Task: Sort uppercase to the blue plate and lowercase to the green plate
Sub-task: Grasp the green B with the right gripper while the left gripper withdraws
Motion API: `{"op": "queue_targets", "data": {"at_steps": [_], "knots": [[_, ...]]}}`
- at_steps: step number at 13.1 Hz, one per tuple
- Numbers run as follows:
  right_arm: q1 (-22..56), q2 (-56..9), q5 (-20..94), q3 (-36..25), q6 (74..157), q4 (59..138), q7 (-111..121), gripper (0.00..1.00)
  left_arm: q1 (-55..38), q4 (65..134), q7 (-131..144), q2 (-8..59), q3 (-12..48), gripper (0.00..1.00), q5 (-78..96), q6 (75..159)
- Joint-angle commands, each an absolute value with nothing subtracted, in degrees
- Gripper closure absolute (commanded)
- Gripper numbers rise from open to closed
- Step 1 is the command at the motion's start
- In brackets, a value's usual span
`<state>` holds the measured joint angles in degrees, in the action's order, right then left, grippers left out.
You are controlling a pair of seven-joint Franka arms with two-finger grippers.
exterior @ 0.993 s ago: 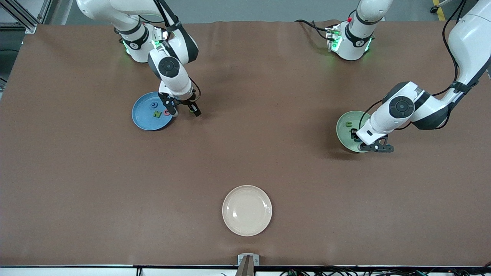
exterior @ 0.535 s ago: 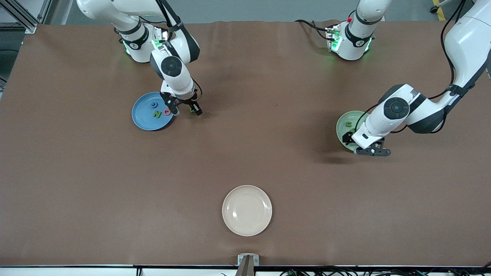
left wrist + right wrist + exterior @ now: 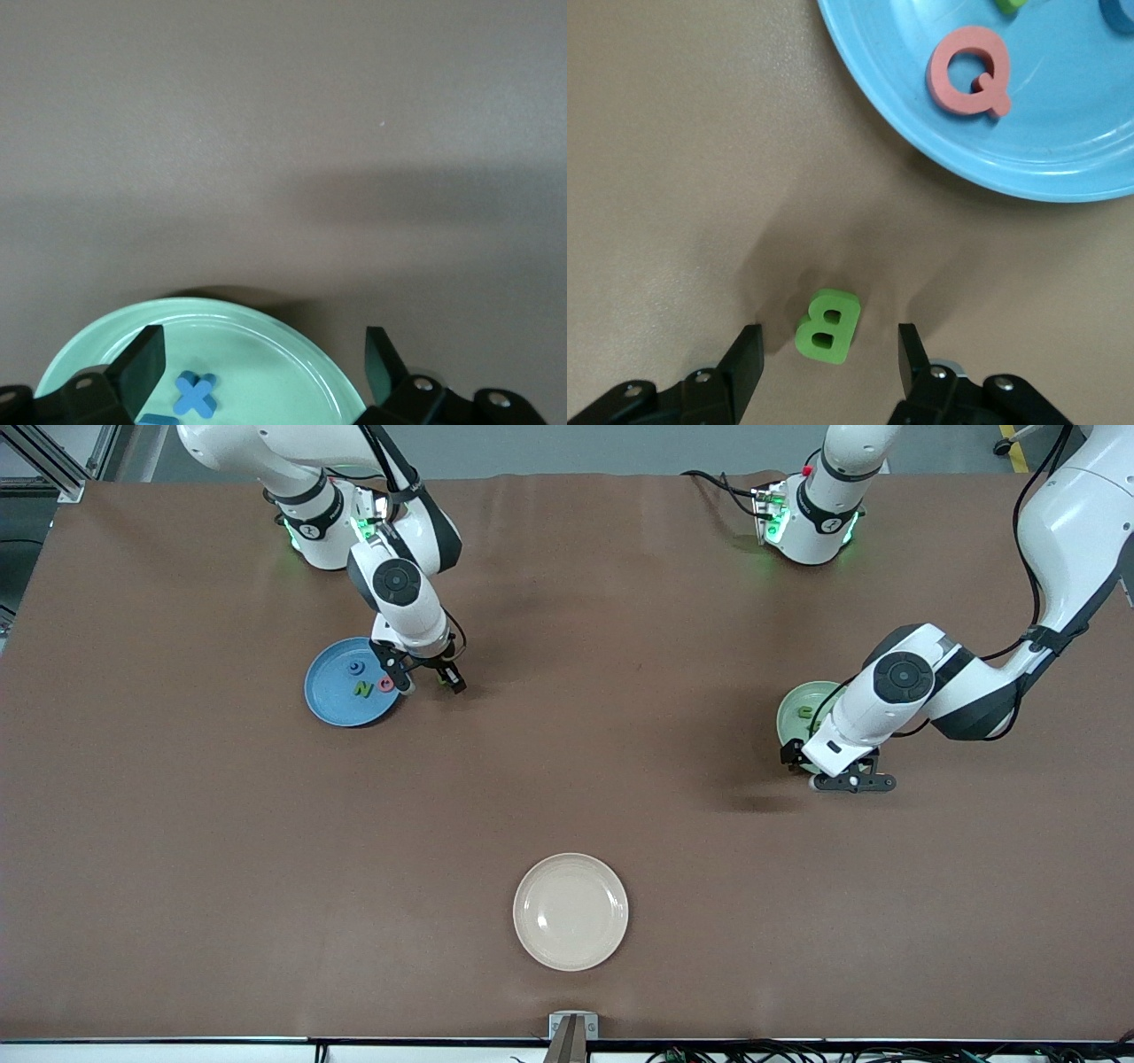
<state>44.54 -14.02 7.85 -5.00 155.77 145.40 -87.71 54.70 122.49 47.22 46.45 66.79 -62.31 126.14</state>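
Note:
The blue plate (image 3: 330,691) lies near the right arm's base and holds a blue G (image 3: 355,667), a green N (image 3: 362,688) and a pink Q (image 3: 385,684). In the right wrist view the plate (image 3: 1063,150) and the Q (image 3: 967,71) show. A green B (image 3: 827,326) lies on the table beside the plate, between the fingers of my open right gripper (image 3: 827,347), which is low over it (image 3: 428,680). The green plate (image 3: 791,710) holds a green u (image 3: 804,711) and a blue x (image 3: 195,395). My left gripper (image 3: 263,359) is open and empty over the plate's rim (image 3: 828,772).
A cream plate (image 3: 570,911) lies empty near the front edge at the table's middle. A second blue letter (image 3: 159,419) shows partly beside the x. The brown table (image 3: 620,762) stretches wide between the plates.
My left gripper has drifted from over the green plate to its rim, toward the front camera and the right arm's end. The right gripper has barely moved.

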Motion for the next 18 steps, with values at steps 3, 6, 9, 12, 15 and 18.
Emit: {"op": "queue_targets", "data": {"at_steps": [3,6,9,12,15,18], "knots": [[45.3,-13.3,7.0,-5.8,156.9,147.0,-88.9,0.32,54.0,120.2,47.1,47.2,66.4,0.01,-61.4,126.4],[45.1,-13.3,6.7,-5.9,156.9,147.3,-88.9,0.39,53.4,118.4,46.3,45.4,66.7,0.01,-55.4,126.4],[44.9,-13.0,6.6,-6.1,156.9,147.3,-88.9,0.43,52.7,116.9,38.2,41.3,66.4,0.01,-45.7,126.4],[44.7,-13.0,6.6,-6.1,156.9,147.3,-88.9,0.64,46.9,115.5,28.0,32.6,59.5,0.01,-31.4,126.6],[44.1,-12.7,6.6,-6.4,156.4,147.0,-88.9,0.99,41.8,114.7,16.6,26.1,53.3,0.01,-17.1,126.6],[43.9,-10.7,6.6,-6.9,153.4,146.1,-88.7,1.00,37.2,114.6,7.6,20.0,45.9,0.01,-7.2,126.1]]}}
